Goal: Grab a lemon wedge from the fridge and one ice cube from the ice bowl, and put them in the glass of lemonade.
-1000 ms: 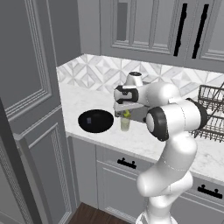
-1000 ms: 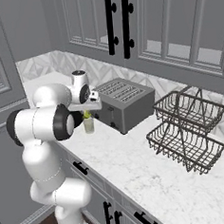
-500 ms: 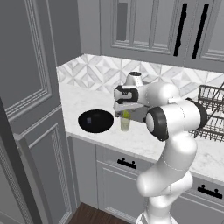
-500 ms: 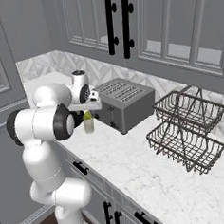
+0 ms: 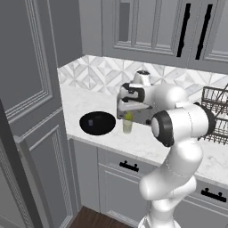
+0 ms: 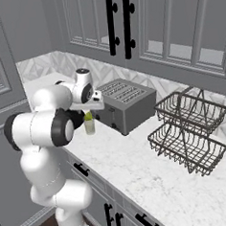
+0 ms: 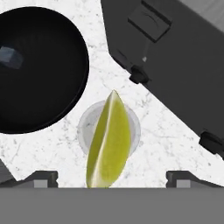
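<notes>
My gripper hangs just above the glass of lemonade, its two fingertips wide apart and open. The yellow-green lemon wedge lies between them over the glass mouth and touches neither finger. From the base views the wedge sits right under the gripper, on top of the glass. The black ice bowl stands beside the glass with one ice cube in it. The fridge is out of view.
A dark toaster stands close behind the glass. A two-tier wire rack sits further right on the marble counter. Wall cabinets hang overhead and a tall grey panel bounds the left.
The arm has stayed over the glass, with the wedge under the hand; a small shift up and to the right shows in the base views.
</notes>
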